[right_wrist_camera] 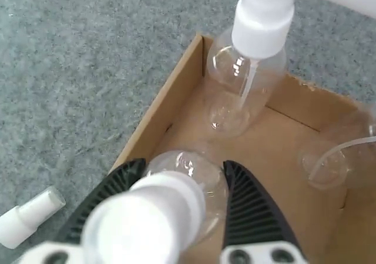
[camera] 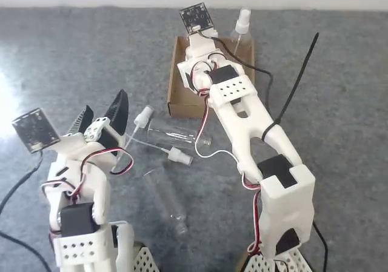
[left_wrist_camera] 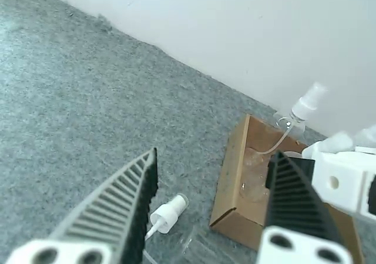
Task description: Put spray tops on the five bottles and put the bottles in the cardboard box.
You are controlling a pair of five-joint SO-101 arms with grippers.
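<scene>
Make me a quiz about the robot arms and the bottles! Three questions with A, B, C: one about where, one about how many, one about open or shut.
1. Where is the bottle that the right gripper holds? A) over the cardboard box B) on a chair C) in a sink
2. How many loose spray tops lie on the table? A) one B) two C) five
3. How is the left gripper? A) shut on a cup B) open, holding nothing C) shut on a spoon
Answers: 1 A, the box walls show right under it. 2 B, two white tops lie there, on no bottle. 3 B, its fingers stand wide apart.
</scene>
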